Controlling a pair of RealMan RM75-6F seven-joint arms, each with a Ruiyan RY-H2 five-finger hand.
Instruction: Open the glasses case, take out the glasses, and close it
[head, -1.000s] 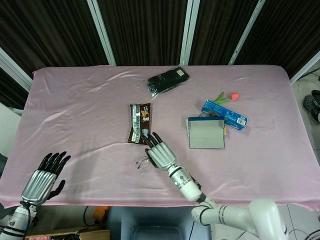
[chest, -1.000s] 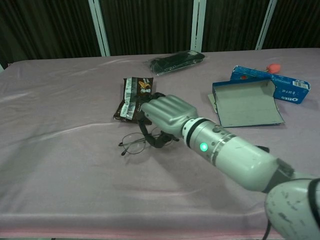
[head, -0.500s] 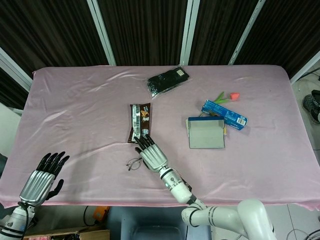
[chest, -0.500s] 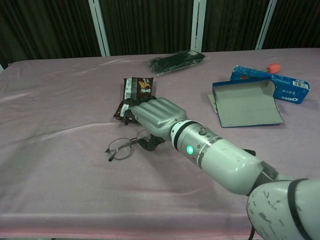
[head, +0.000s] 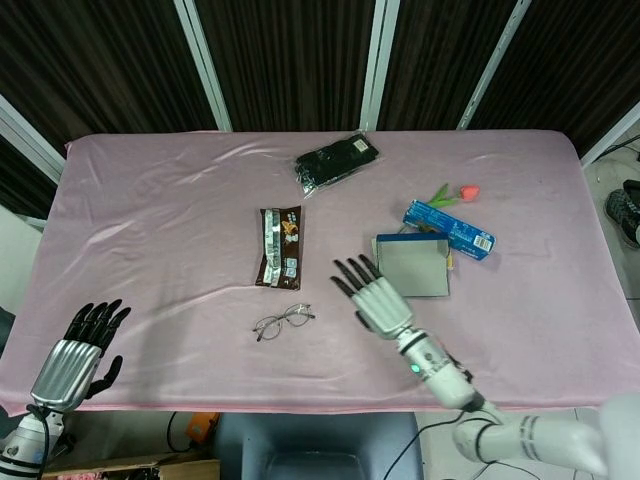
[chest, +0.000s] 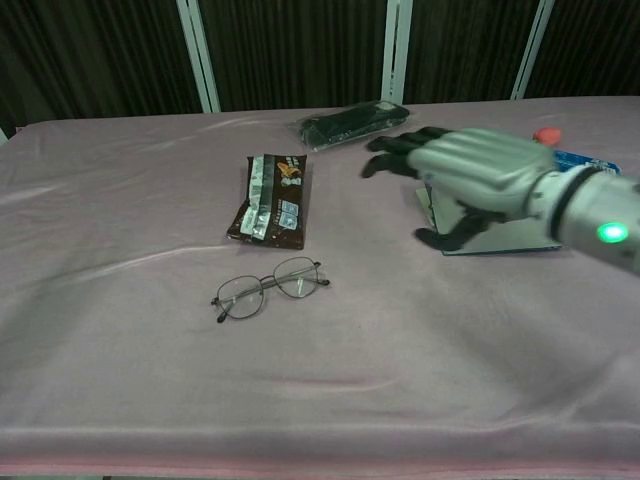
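Glasses (head: 283, 322) lie on cloth, apart from right hand (head: 375, 298) — fingers spread, holding nothing.

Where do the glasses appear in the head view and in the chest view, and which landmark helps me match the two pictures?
Head view: the glasses lie on the pink cloth, low and left of centre, apart from the right hand.
Chest view: the glasses lie left of centre, in the middle height of the picture.
Shared landmark: the brown snack pack, just beyond the glasses in both views.
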